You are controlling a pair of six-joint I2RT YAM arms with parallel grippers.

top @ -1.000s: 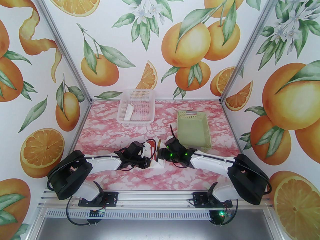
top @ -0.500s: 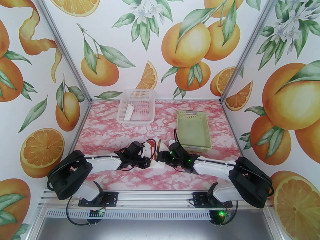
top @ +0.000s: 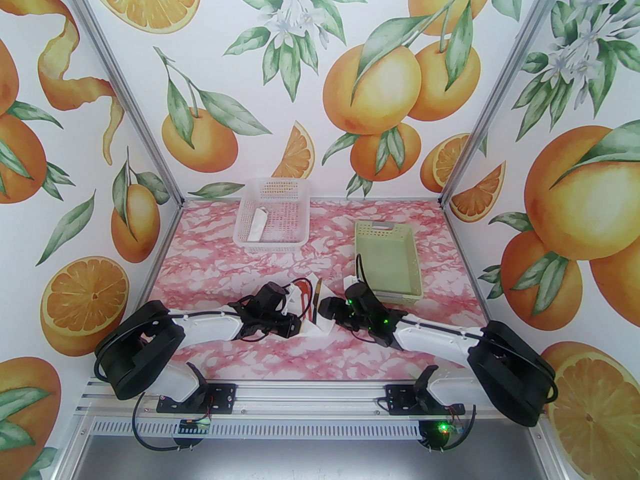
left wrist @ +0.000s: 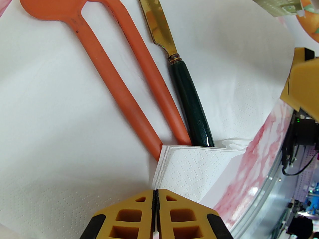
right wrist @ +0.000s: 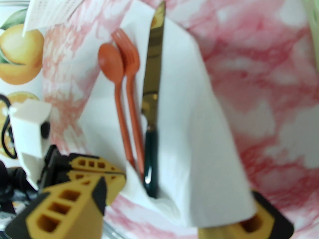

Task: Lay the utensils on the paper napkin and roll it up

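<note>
The paper napkin (left wrist: pixel 62 133) lies spread on the pink marble table (top: pixel 215 273). On it, side by side, lie the utensils: an orange spoon (left wrist: pixel 54 1), an orange fork (right wrist: pixel 128 58) and a gold-bladed knife (left wrist: pixel 192 103) with a dark handle. The napkin's near corner (left wrist: pixel 197 165) is folded over the handle ends. My left gripper (left wrist: pixel 155 195) is shut at the tip of that fold. My right gripper (right wrist: pixel 174 208) is open at the napkin's right edge, which stands raised by its right finger (right wrist: pixel 251 224). In the top view both grippers, left (top: pixel 299 325) and right (top: pixel 326 313), flank the napkin (top: pixel 320 329).
A white mesh basket (top: pixel 295 203) at the back holds a slim white paper roll (top: pixel 258 225). A pale green tray (top: pixel 415 268) stands right of the napkin, close behind my right wrist. Patterned walls close in three sides.
My right arm has drawn back to the right, taking its wrist a little away from the napkin. My left arm and the utensils have stayed put.
</note>
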